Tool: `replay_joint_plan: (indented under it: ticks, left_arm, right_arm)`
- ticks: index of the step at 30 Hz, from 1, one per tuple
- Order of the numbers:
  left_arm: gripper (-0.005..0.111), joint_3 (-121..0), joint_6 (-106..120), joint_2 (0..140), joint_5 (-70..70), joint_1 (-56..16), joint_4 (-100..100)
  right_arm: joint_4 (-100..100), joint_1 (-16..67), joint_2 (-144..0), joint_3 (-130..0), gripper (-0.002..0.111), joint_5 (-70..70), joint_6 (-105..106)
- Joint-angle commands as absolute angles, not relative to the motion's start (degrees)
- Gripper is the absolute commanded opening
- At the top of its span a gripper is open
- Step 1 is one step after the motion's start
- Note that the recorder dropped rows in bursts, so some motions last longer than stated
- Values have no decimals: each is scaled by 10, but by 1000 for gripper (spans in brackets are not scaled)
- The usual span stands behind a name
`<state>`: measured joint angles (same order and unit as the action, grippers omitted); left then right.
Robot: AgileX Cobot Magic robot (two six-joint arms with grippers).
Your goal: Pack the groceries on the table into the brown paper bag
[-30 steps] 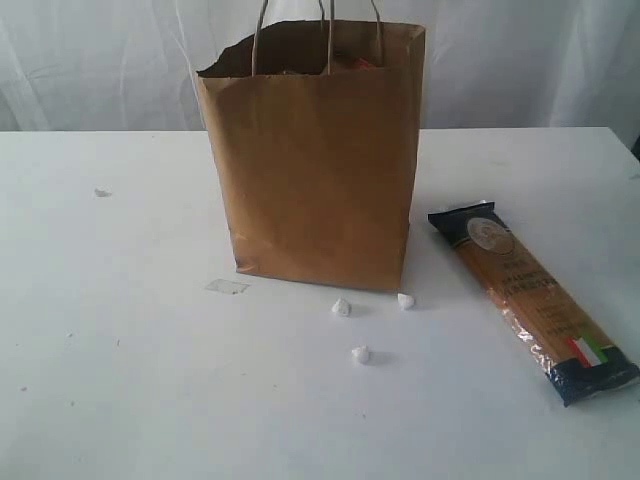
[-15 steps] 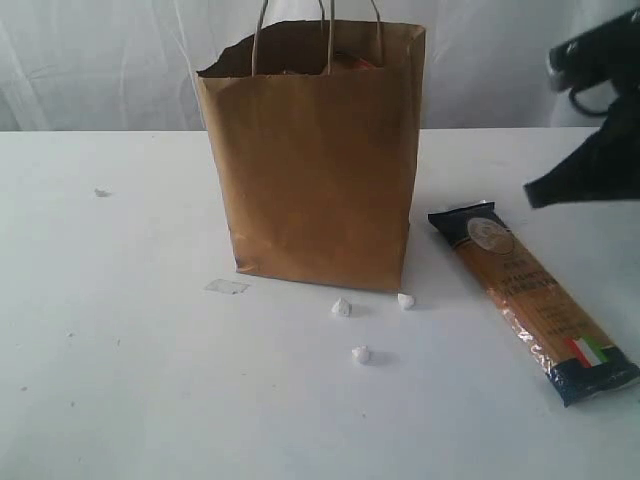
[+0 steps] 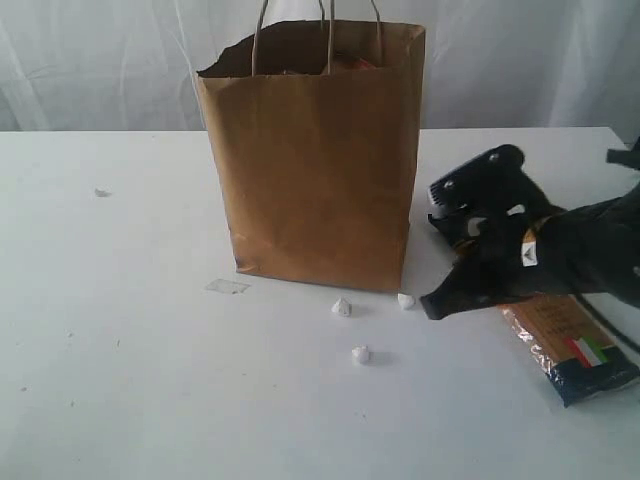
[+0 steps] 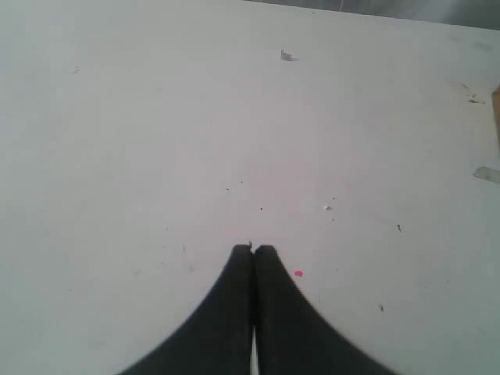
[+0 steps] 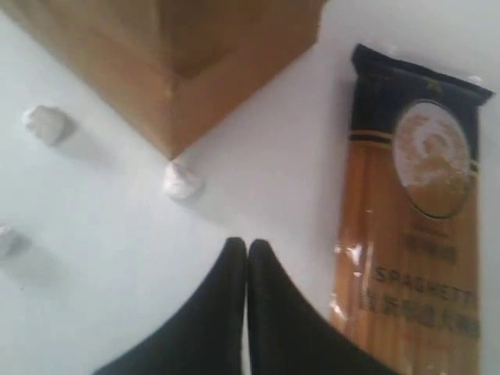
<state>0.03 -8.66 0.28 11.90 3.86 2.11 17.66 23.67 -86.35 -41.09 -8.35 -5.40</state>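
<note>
Lying on the tabletop [image 3: 120,340] right of the brown paper bag [image 3: 315,170], long axis far-left to near-right, the long spaghetti packet [image 3: 568,345] sits just right of the right gripper [image 3: 430,305], jaws pressed together, empty, nearer arm; left gripper [image 4: 251,248] likewise closed over bare tabletop.

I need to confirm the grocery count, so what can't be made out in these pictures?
- What is inside the brown paper bag: in the exterior view its front wall hides nearly everything in it.
- The spaghetti packet: in the exterior view the right arm covers its upper half. In the right wrist view the frame edge cuts off its near end.
- The white lumps by the bag are too small to identify.
</note>
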Motion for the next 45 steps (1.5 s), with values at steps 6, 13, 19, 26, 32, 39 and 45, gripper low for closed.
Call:
replay_joint_plan:
  ticks: [6, 13, 19, 26, 32, 39, 45]
  left_arm:
    - [0, 0, -88, 0, 117, 40, 25]
    - [0, 0, -88, 0, 117, 40, 25]
    - [0, 0, -88, 0, 116, 40, 25]
    - [0, 0, -88, 0, 116, 40, 25]
    - [0, 0, -88, 0, 116, 40, 25]
    - [0, 0, -88, 0, 116, 40, 25]
    - [0, 0, -88, 0, 116, 40, 25]
  right_arm:
    - [176, 280, -939, -406, 31, -31, -47]
    - [175, 280, -966, -418, 41, -26, -79]
    - [175, 280, -983, -444, 41, -21, -77]
    - [173, 280, -1034, -448, 41, 37, -80]
    - [173, 280, -1056, -454, 41, 70, -76]
    - [174, 278, -1076, -468, 41, 64, -76]
    - [174, 251, -1077, -468, 41, 64, -76]
